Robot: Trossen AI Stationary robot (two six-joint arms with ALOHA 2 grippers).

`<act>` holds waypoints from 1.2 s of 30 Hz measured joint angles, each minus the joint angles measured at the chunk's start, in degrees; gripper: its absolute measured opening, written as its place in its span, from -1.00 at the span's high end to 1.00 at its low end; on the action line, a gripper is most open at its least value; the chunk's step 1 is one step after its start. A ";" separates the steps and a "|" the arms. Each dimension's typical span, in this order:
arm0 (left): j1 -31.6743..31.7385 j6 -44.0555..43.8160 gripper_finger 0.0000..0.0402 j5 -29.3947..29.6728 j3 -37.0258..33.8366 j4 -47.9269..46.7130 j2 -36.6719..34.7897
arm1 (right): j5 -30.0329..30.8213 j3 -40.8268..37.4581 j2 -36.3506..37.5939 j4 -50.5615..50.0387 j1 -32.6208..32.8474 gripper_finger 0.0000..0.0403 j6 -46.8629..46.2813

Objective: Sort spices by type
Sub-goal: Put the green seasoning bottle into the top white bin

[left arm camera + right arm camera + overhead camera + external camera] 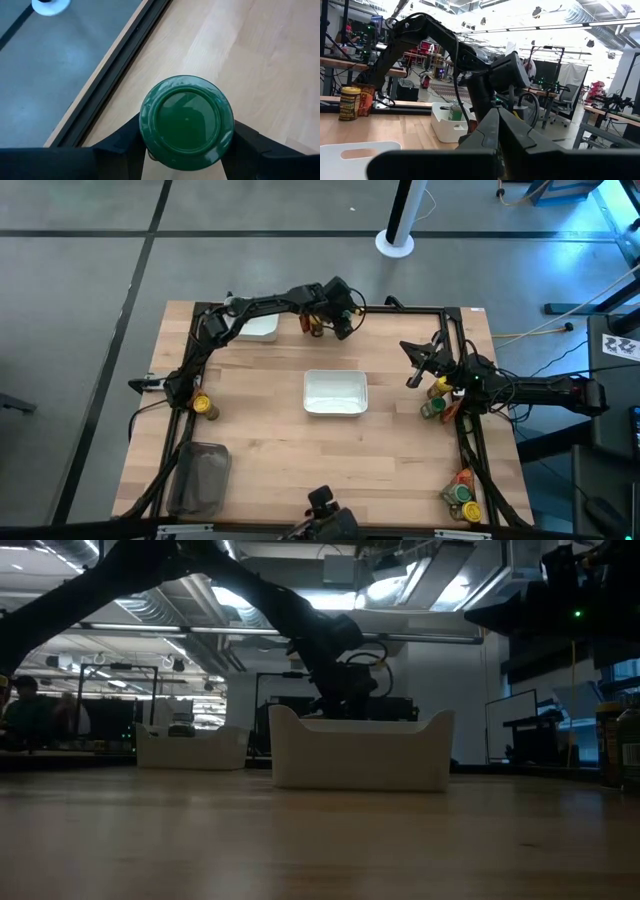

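Note:
My left gripper (186, 150) reaches to the table's far edge (322, 318) and is shut on a small round jar with a green lid (186, 120). The jar also shows below that gripper in the high view (315, 326). My right gripper (499, 131) is shut and empty, hovering near the right edge (414, 370) above a cluster of jars and a red-orange packet (437, 398). More spices lie at the near right corner (461, 496). One yellow-lidded jar (203, 406) stands at the left edge. My left gripper pinches the green-lidded jar between its two fingers (125, 145), one on each side of the jar's body just under the lid's rim (145, 135). The fingers come from above, pointing down. The jar stays upright; whether its base rests on the wood I cannot tell.
One white tray (335, 392) sits mid-table, another (258, 326) at the far left beside my left arm, with a green-lidded jar inside (454, 112). A clear grey tub (200, 477) lies near left. A black frame rail (117, 65) runs along the far edge.

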State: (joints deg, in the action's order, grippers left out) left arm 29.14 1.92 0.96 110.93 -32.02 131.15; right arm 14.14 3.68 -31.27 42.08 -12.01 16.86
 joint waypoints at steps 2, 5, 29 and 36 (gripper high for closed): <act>-0.28 0.01 0.10 0.92 0.00 -0.31 -0.20 | 0.02 0.00 0.00 -0.06 0.00 0.94 0.01; -0.86 0.01 0.09 2.03 0.00 -1.06 -1.04 | 0.00 0.00 0.00 -0.06 0.00 0.94 0.14; -0.85 -1.56 0.08 6.98 0.04 -13.96 -21.44 | 0.73 0.00 0.00 -0.33 -0.01 0.94 0.16; 0.77 -2.95 0.09 8.87 0.04 -19.16 -27.80 | 0.69 0.00 -0.01 -0.78 -0.02 0.94 0.14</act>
State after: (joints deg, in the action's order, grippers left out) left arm 29.90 -1.02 9.82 110.98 -51.18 103.35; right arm 14.83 3.68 -31.28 41.30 -12.03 16.99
